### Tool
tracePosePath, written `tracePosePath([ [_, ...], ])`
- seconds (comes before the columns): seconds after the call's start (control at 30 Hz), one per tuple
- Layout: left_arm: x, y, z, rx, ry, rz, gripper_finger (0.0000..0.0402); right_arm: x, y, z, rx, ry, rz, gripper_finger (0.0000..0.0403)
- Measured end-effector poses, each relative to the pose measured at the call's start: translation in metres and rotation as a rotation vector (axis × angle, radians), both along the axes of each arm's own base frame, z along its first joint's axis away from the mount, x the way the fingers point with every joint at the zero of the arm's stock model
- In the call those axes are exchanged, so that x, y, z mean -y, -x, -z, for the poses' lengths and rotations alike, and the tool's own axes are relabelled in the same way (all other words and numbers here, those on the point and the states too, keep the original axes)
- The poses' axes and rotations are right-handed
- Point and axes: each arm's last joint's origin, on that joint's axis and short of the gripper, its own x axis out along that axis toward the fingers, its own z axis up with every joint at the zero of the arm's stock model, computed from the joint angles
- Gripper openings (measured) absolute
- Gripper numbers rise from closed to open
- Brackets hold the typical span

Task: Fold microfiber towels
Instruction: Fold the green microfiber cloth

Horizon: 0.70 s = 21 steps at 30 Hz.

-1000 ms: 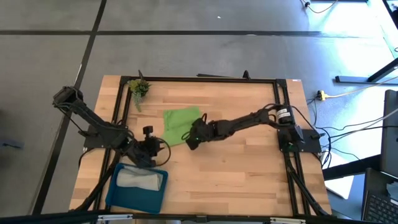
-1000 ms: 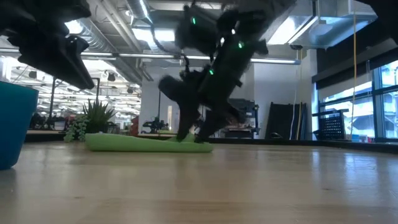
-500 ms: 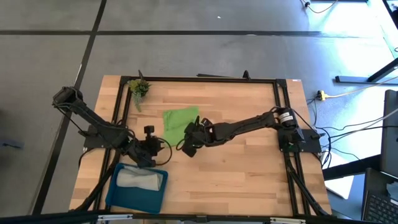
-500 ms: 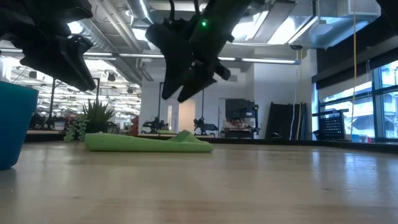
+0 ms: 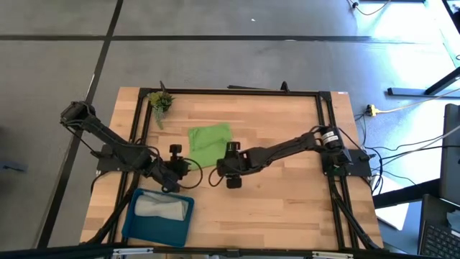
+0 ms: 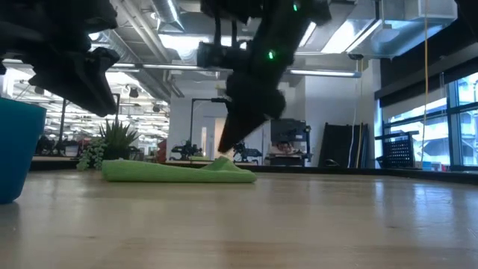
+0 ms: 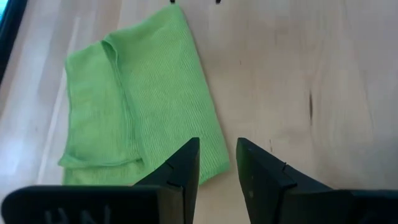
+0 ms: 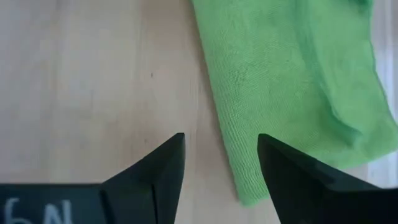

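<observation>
R gripper [image 5: 231,180]: fingers [image 8: 163,165] apart w/ nothing between them, hanging over bare bench [image 5: 287,201] just off the near edge of the green towel [image 5: 210,143]. In its wrist view the towel's edge and a corner sit right ahead of the tips, cloth not touched. A sec ago this gripper was down on the towel's near-right corner; half a sec ago it had lifted clear, and now it's pulled back toward the bench middle and dropped lower, tips pointing down beside the cloth in the low view.

L gripper [image 5: 171,173]: fingers [image 7: 180,168] close together w/ a narrow gap, gripping nothing, hovering near the blue tray [image 5: 133,216], between tray and green towel. Hasn't moved over the last sec.

Green towel lies flat on the bench, far-left of centre, doubled over: a folded flap shows along one side in the L wrist view, small raised bump at one end in the low view. Its shape hasn't changed since the R gripper let go, so that fold looks set. Grey towel [image 5: 162,208] sits folded in the tray. Plant sprig [image 5: 160,101] at the far-left corner, untouched.

Judgement: one fold on green done and released; R arm seems to be lining up on the near edge for a further fold or a regrasp. Task well along, green not yet in the tray.
</observation>
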Motion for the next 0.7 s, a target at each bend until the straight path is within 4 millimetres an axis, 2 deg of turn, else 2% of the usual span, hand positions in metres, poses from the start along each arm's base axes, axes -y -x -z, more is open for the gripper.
tracePosePath([
  [0.13, 0.000, 0.000, 0.000, 0.005, 0.004, 0.001, 0.0096, 0.009, 0.007, 0.021, -0.017, 0.054, -0.027, 0.0202],
  [0.37, 0.000, 0.000, 0.000, 0.005, 0.003, 0.001, 0.0096, 0.034, 0.010, 0.037, -0.013, 0.062, 0.023, 0.0202],
  [0.53, 0.000, 0.000, 0.000, 0.005, 0.004, 0.001, 0.0096, 0.051, 0.012, 0.046, 0.000, -0.042, 0.011, 0.0202],
  [0.7, 0.000, 0.000, 0.000, 0.005, 0.004, 0.001, 0.0096, 0.061, 0.015, 0.049, 0.001, -0.114, 0.091, 0.0198],
])
